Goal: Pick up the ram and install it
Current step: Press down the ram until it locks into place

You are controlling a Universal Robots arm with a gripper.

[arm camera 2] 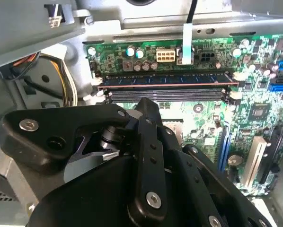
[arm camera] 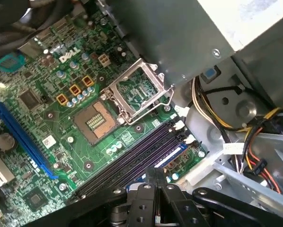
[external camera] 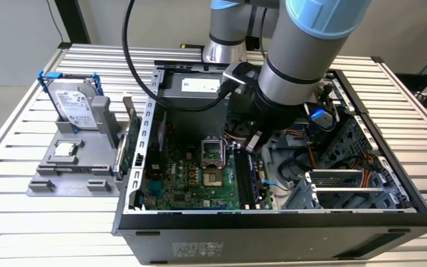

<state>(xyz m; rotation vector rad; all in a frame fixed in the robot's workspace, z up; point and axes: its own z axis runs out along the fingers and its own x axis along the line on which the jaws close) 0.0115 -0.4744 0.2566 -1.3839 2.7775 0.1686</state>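
Slatted metal worktop (external camera: 20, 222) carried an open computer case (external camera: 273, 228) lying on its side, green motherboard (external camera: 191, 183) exposed inside. A grey holder (external camera: 73, 167) sat on the worktop beside the case, at the exterior view's left, with a silver hard drive (external camera: 73, 103) in a blue frame standing upright in it.

The ram (arm camera 2: 165, 79) appeared as a long, narrow dark stick with a row of dark chips along its face and a thin reddish lower edge. It stood on edge in one of the motherboard's long slots (arm camera 2: 167, 94), white latches at both slot ends, just ahead of the pincer (arm camera 2: 148, 111) in the second wrist view. In the first wrist view the stick's blue-tinged edge (arm camera: 172, 156) lay in the slot nearest the pincer (arm camera: 153, 177); the neighbouring slots looked dark and unfilled. Whether it was fully seated could not be made out.

Pincer hung low inside the case above the slot area (external camera: 254, 146), nothing visibly between its fingers. Fingers seemed drawn close together in the first wrist view, but the tips were cut off by the pincer body, so the opening could not be judged with certainty.

The open processor socket (arm camera: 96, 118) sat beyond the slots from the pincer. The arm (external camera: 302, 50) covered the case's upper middle in the exterior view.
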